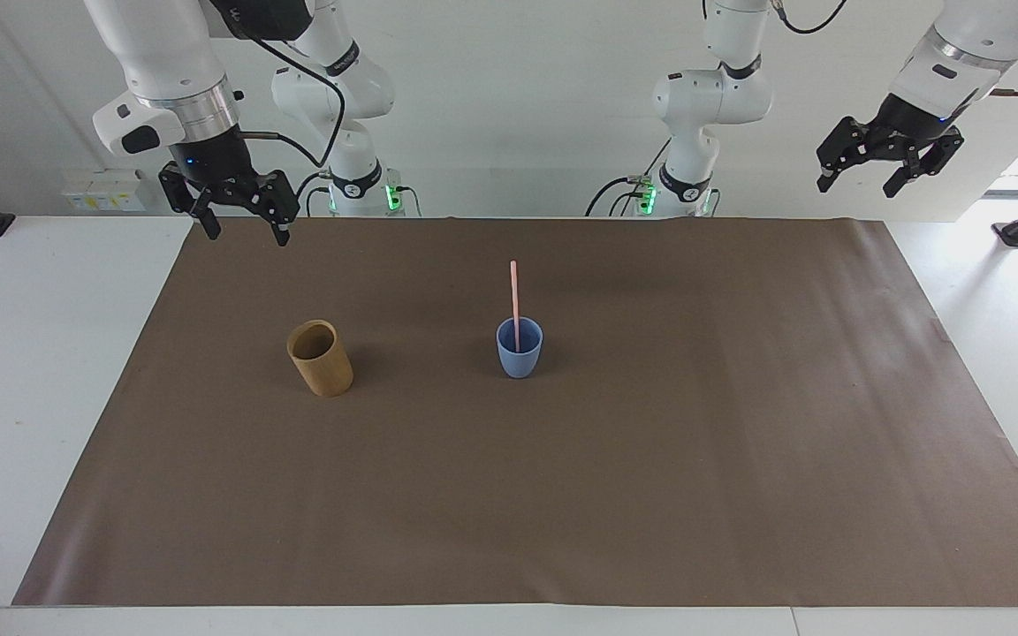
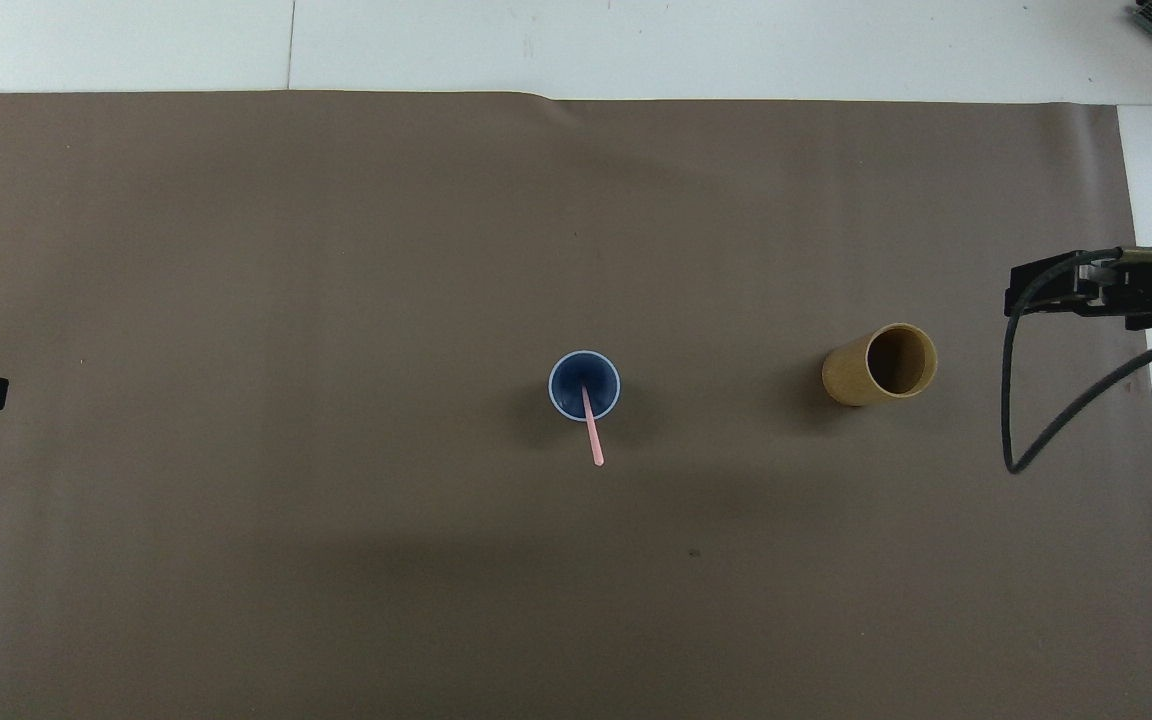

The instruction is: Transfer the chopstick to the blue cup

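The pale-pink chopstick (image 1: 514,300) stands in the light-blue cup (image 1: 520,353) near the middle of the brown mat, its top leaning toward the robots. Both also show in the overhead view, the chopstick (image 2: 592,440) and the cup (image 2: 566,372). My right gripper (image 1: 246,231) is open and empty, raised over the mat's edge at the right arm's end, well apart from both cups; it shows in the overhead view (image 2: 1046,290) too. My left gripper (image 1: 856,185) is open and empty, waiting high over the left arm's end of the table.
A tan wooden-looking cup (image 1: 321,358) stands empty on the brown mat (image 1: 650,495), beside the blue cup toward the right arm's end. A black cable (image 2: 1011,400) hangs from the right wrist. White table surface borders the mat.
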You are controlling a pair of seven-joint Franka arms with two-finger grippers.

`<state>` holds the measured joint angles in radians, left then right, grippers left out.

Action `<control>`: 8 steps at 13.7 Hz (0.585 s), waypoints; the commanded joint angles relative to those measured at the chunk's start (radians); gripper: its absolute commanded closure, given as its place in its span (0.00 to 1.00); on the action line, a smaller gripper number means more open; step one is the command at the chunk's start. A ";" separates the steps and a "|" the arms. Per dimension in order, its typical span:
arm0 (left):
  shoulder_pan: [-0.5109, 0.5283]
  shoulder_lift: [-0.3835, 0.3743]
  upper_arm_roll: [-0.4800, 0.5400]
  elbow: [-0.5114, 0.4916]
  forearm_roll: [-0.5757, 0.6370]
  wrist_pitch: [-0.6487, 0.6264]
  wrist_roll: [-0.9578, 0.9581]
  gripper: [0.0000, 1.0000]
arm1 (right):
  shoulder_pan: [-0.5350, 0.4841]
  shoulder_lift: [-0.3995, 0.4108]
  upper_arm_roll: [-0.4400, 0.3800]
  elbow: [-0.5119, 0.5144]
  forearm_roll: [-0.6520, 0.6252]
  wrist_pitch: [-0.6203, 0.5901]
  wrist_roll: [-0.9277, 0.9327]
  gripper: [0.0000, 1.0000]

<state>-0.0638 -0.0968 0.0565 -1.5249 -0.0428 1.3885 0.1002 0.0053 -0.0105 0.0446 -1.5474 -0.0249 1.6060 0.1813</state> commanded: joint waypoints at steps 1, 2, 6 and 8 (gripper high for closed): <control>0.004 -0.014 -0.003 -0.012 0.014 0.004 0.003 0.00 | -0.024 0.003 0.014 0.007 0.014 -0.017 -0.026 0.00; 0.006 -0.014 -0.003 -0.012 0.014 0.004 0.003 0.00 | -0.025 0.003 0.014 0.006 0.016 -0.024 -0.026 0.00; 0.004 -0.014 -0.003 -0.012 0.014 0.004 0.003 0.00 | -0.022 0.003 0.017 0.009 0.016 -0.017 -0.025 0.00; 0.004 -0.014 -0.003 -0.012 0.014 0.004 0.003 0.00 | -0.022 0.003 0.017 0.007 0.016 -0.015 -0.025 0.00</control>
<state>-0.0638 -0.0968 0.0564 -1.5249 -0.0428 1.3885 0.1002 0.0053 -0.0105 0.0472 -1.5473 -0.0248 1.5944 0.1813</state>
